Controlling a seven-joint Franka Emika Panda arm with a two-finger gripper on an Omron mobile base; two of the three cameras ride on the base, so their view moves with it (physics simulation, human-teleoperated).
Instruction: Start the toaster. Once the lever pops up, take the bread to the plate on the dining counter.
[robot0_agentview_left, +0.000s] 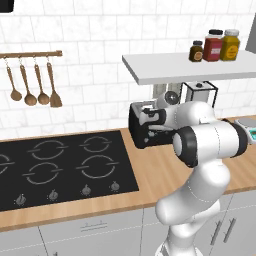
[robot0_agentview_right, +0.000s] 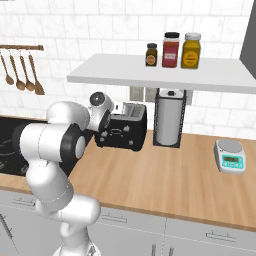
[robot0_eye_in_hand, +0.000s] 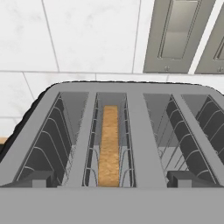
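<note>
Even, bright, shadowless rendered light fills the kitchen. The white wall tiles (robot0_agentview_left: 95, 55) look washed out. No shade lies beneath the shelf (robot0_agentview_right: 160, 75). Edges are slightly jagged; the toaster (robot0_eye_in_hand: 112, 144) slots stay sharp up close.

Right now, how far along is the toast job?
Early. The bread sits in a slot of the toaster, seen edge-on from above. The open hand hovers over the toaster top, holding nothing. Whether the lever is pressed can't be told. Lifting the bread and carrying it to the plate remain.
</note>
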